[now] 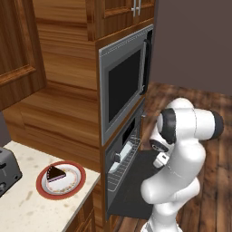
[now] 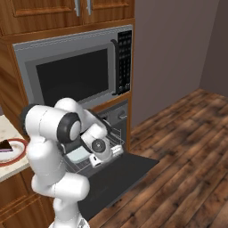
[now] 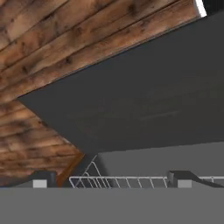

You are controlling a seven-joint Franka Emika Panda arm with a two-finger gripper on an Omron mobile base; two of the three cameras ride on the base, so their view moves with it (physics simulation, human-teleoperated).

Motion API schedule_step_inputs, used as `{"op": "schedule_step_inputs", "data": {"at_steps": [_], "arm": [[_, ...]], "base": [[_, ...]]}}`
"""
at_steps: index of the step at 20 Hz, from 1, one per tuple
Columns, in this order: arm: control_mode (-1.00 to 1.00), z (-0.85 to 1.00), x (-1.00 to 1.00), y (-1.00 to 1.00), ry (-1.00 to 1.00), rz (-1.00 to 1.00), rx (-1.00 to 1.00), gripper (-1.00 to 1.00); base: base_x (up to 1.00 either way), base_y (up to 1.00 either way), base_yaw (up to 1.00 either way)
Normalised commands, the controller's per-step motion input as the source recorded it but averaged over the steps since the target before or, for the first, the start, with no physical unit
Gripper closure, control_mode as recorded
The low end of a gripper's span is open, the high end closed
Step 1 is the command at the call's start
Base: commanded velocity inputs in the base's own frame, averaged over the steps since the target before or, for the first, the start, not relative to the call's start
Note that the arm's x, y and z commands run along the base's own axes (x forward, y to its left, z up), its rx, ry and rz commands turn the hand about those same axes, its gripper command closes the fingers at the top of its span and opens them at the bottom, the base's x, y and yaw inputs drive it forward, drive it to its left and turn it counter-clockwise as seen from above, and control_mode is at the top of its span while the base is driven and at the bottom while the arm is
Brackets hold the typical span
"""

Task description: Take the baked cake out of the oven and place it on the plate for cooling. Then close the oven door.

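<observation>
The baked cake [image 1: 56, 173], a dark brown wedge, lies on the red-rimmed plate [image 1: 76, 186] on the counter; the cake [image 2: 4, 145] and the plate's rim [image 2: 17, 153] also peek in at the left edge of the right base view. The oven [image 1: 118, 156] stands with its oven door [image 1: 136, 188] dropped flat and open. My gripper [image 1: 160, 159] hangs above the door [image 2: 120, 171], in front of the oven's wire rack [image 3: 118, 180]. In the hand view the gripper [image 3: 113, 179] is open, its fingertips [image 3: 43, 180] wide apart with nothing between them.
A grey microwave [image 1: 124, 84] sits directly above the oven. A toaster [image 1: 7, 170] stands on the counter left of the plate. A pale tray [image 2: 78, 156] rests on the oven rack. Wooden floor [image 2: 187, 147] spreads out to the right of the door.
</observation>
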Motion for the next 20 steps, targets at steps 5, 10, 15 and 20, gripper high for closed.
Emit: {"op": "schedule_step_inputs", "data": {"at_steps": [5, 10, 15, 20], "arm": [[-1.0, 0.81, -0.16, -1.0, 0.16, -0.26, 0.14, -1.0], [-1.0, 0.96, 0.11, -1.0, 0.16, -0.28, 0.21, -1.0], [-1.0, 1.0, 0.16, -1.0, 0.23, -0.25, 0.35, -1.0], [-1.0, 1.0, 0.23, -0.84, 0.21, -0.17, 0.42, -1.0]], "base": [[0.0, 0.0, 0.0], [0.0, 0.0, 0.0], [0.0, 0.0, 0.0], [0.0, 0.0, 0.0]]}}
